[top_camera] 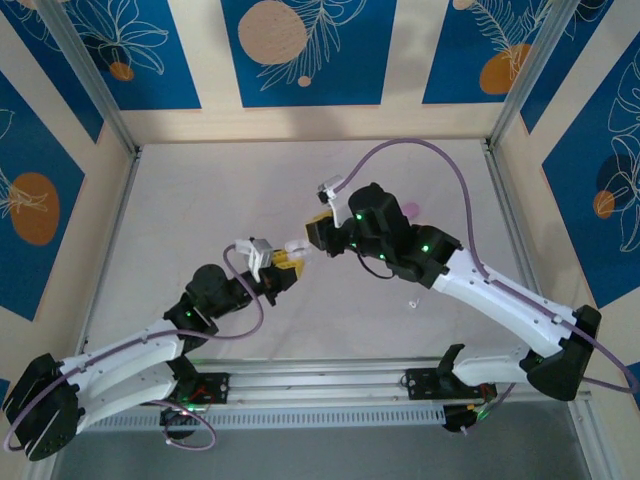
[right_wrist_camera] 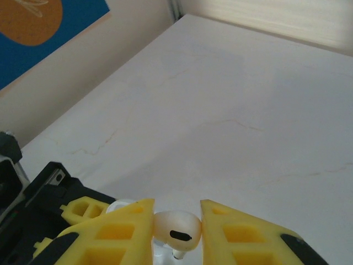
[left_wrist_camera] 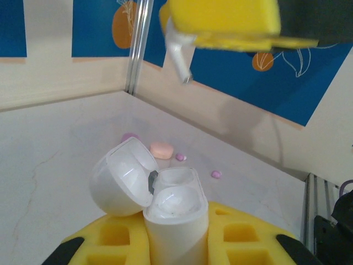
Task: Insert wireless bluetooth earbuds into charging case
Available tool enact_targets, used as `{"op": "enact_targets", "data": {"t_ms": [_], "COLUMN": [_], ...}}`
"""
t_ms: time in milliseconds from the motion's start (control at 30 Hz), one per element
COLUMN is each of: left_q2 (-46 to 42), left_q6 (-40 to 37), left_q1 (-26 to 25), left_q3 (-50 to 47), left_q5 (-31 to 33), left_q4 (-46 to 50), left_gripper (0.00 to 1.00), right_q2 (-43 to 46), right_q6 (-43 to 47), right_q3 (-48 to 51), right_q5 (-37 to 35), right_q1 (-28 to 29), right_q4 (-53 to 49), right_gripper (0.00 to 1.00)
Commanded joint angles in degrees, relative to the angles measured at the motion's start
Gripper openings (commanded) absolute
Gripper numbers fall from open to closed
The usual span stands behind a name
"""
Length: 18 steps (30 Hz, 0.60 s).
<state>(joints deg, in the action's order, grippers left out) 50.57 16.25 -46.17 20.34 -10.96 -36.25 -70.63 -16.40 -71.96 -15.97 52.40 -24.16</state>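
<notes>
A white charging case (left_wrist_camera: pixel 176 207) stands upright between the yellow fingers (left_wrist_camera: pixel 242 237) of my left gripper (top_camera: pixel 285 263), which is shut on it. Its lid (left_wrist_camera: pixel 118 179) hangs open to the left, and both wells look bare. My right gripper (right_wrist_camera: pixel 176 221) is shut on a white earbud (right_wrist_camera: pixel 176 231), pinched by its head with the stem pointing down. In the left wrist view that earbud (left_wrist_camera: pixel 179 55) hangs from the right gripper (left_wrist_camera: pixel 220 25), above and apart from the open case. In the top view the right gripper (top_camera: pixel 312 238) meets the left one at mid-table.
A peach case (left_wrist_camera: pixel 162 149) and small pink pieces (left_wrist_camera: pixel 216 174) lie on the white table (left_wrist_camera: pixel 60 165) beyond the held case. A tiny white piece (top_camera: pixel 410 303) lies beside the right arm. Metal frame posts (left_wrist_camera: pixel 138 49) and low walls border the table.
</notes>
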Motion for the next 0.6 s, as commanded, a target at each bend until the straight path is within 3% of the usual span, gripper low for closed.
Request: {"op": "enact_targets", "data": {"t_ms": [0, 567], "left_q2": [0.1, 0.5], "left_q6": [1.6, 1.9], "left_q1": [-0.5, -0.5], "left_q3": [1.8, 1.5], "left_q5": [-1.9, 0.2], "left_q4": [-5.6, -8.1], "left_gripper": [0.06, 0.06], "right_q2": [-0.8, 1.2], "right_q6": [2.8, 4.8], "right_q3": [0.7, 4.9], "right_q5": [2.7, 6.0], "right_q1": [0.7, 0.8], "right_q4": [2.3, 0.5], "right_gripper": [0.25, 0.25]}}
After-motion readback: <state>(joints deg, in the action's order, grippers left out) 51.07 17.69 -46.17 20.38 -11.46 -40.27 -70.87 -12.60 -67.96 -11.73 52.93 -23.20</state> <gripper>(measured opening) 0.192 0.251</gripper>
